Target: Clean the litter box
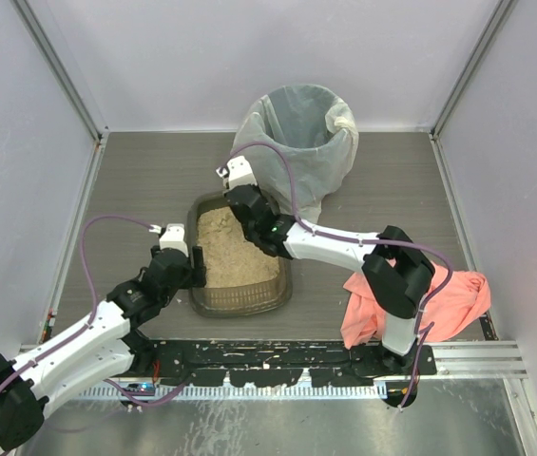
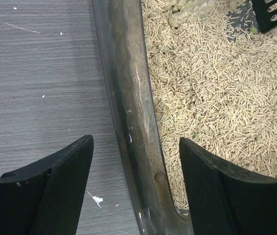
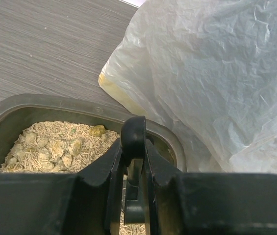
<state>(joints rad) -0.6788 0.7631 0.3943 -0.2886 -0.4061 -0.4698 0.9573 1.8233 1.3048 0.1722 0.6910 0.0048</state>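
The right gripper point(image 3: 134, 166) clamps the black plastic scoop point(image 3: 133, 132) by its rounded handle above the litter box point(image 1: 245, 300). The box sits mid-worktop, just before the white-bagged bin point(image 1: 297, 133) at the far edge. The left gripper point(image 2: 136, 143), jaws parted, straddles the tray's glossy ribbed left wall, apparently to steady it. Pale clumps point(image 3: 60, 149) dot the tan pellets point(image 2: 216, 88).

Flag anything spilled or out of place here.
A coral cloth lies crumpled on the table beside the right arm's base. A few white specks dot the tabletop just outside the litter box. Nothing looks damaged.
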